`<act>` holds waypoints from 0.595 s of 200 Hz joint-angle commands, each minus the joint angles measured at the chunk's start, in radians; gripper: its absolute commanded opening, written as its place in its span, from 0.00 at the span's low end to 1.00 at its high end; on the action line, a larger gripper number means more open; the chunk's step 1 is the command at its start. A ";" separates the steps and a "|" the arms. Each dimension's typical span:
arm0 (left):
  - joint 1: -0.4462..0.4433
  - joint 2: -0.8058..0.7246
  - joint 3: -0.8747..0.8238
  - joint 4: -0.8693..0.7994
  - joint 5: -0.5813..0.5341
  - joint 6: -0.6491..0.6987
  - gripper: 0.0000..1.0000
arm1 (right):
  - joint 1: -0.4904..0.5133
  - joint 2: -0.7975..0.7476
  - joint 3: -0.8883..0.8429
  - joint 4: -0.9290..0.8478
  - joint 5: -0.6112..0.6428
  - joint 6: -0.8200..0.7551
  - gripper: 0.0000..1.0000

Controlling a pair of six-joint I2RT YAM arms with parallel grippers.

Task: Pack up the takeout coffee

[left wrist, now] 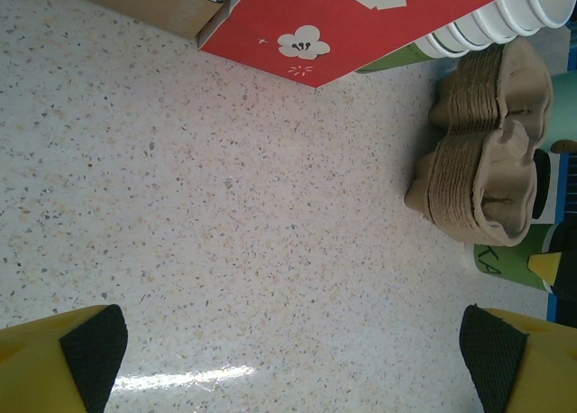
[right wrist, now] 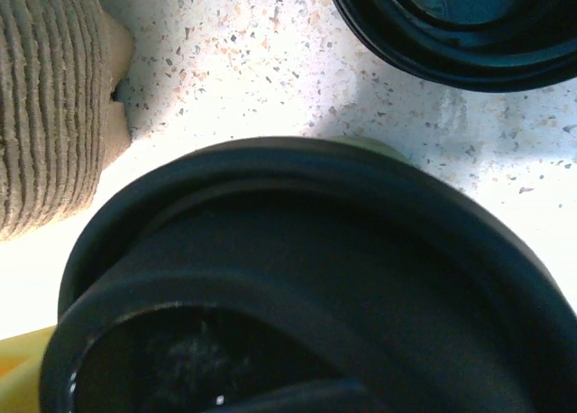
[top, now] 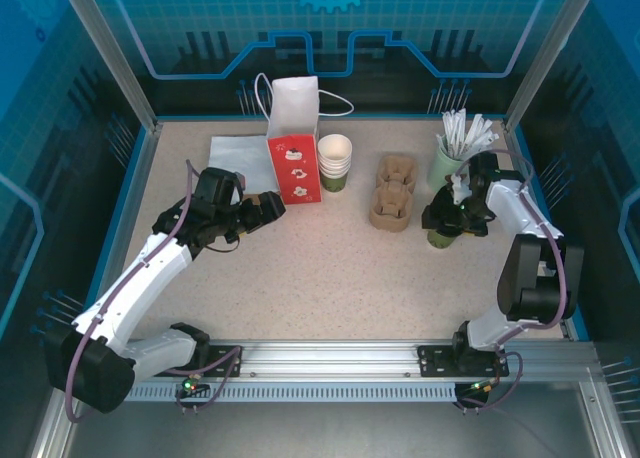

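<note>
Near half of the table (top: 330, 298): bare, with open room between the two arms. One left gripper (left wrist: 293, 359) hangs over bare surface, jaws wide, holding nothing. One right gripper (top: 441, 225) sits at the one takeout coffee (top: 438, 241), right of centre; its jaws are wide. Two lids show there: black lid (right wrist: 315, 260) and second lid (right wrist: 451, 34), apart. Farther back stand one carrier stack (top: 393, 190), one cup stack (top: 334, 163), one paper bag (top: 294, 148) and one stick pot (top: 447, 166) near the right edge.

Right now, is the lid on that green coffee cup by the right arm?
On. A black lid covers the green cup, whose wall just peeks past the lid's rim in the right wrist view.
</note>
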 commanded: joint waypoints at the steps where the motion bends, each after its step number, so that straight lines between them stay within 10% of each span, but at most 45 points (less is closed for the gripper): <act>1: 0.015 -0.003 0.028 -0.024 0.004 0.024 0.99 | -0.017 -0.038 0.044 -0.040 0.019 0.007 1.00; 119: 0.044 -0.057 0.062 -0.060 -0.012 0.057 0.99 | -0.046 -0.336 0.108 -0.059 0.120 0.034 1.00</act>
